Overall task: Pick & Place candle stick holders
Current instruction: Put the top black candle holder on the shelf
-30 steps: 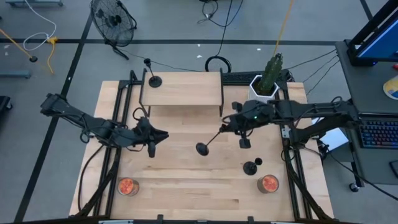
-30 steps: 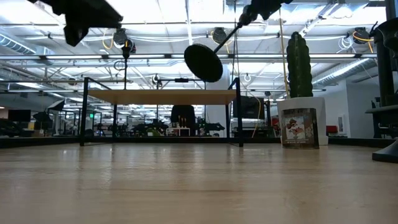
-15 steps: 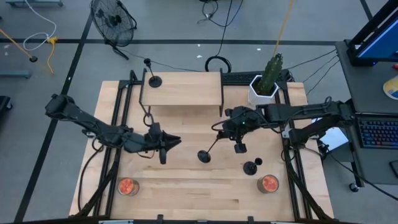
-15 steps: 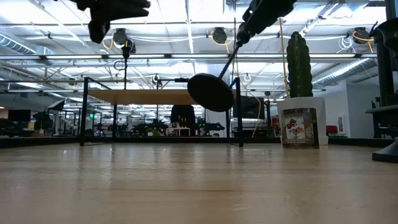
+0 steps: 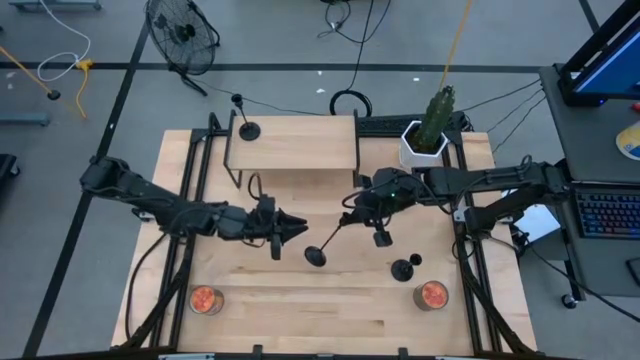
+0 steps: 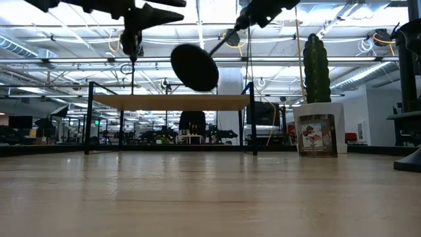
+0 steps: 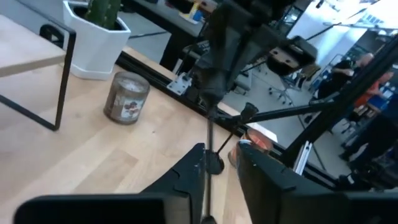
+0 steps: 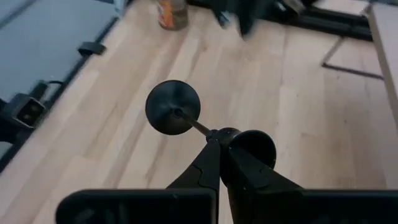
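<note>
A white pot at the table's far right corner holds a green cactus, and two glass jars with orange contents stand near the front edge — the left jar and the right jar. The right gripper is stretched in over the middle of the table, fingers pressed together on the knob end of a candle stick holder, which hangs tilted in the air with its disc base pointing down and toward the left arm. The left gripper reaches in from the left, fingers slightly spread, its tips just beside that stem. A second holder stands upright on the raised wooden shelf at the back; a third holder stands on the table near the right jar. Compared with a second ago, the left gripper has come much nearer the centre and opened a little — the held holder's base now sits lower and more to the left.
</note>
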`<state>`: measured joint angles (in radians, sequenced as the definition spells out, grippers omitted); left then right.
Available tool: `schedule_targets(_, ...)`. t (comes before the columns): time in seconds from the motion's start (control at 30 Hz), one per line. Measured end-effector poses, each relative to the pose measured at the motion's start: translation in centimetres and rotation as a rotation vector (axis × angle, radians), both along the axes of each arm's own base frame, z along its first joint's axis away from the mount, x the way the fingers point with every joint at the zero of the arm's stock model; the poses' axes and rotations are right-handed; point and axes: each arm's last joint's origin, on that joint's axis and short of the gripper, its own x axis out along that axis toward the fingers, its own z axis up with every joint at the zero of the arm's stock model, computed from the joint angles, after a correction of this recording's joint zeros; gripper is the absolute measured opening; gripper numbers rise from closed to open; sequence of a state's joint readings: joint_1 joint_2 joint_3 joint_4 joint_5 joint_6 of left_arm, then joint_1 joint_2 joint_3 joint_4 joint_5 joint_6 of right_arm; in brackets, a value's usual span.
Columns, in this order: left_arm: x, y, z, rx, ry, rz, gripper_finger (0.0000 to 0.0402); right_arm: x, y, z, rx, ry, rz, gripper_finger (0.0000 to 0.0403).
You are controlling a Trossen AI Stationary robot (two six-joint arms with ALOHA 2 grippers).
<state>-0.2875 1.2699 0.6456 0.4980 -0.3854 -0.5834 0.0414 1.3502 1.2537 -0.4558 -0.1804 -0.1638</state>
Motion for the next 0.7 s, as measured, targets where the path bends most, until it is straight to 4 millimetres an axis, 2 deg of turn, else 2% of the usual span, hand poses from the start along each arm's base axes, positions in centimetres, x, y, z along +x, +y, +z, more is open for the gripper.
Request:
schedule_targets(0.23,1.1,0.9,-0.6,-0.050,-0.020,-0.050,0.0164,1.5,0.3,-0.2,0.032,-0.065,0.075,0.0001)
schedule_targets(0.33,1.3,1.1,-0.6,-0.079,-0.027,-0.066,0.0180,2.4,0.3,-0.3,0.019,-0.030,0.094,0.0001)
schedule_targets(0.47,1.3,1.1,-0.6,-0.098,-0.025,-0.083,0.0186,3.6,0.6,-0.1,-0.012,0.027,0.121,0.0001)
schedule_targets(0.7,1.1,0.3,-0.7,-0.098,-0.012,-0.116,0.0174,5.4,0.7,0.6,-0.034,0.024,0.151,0.0001)
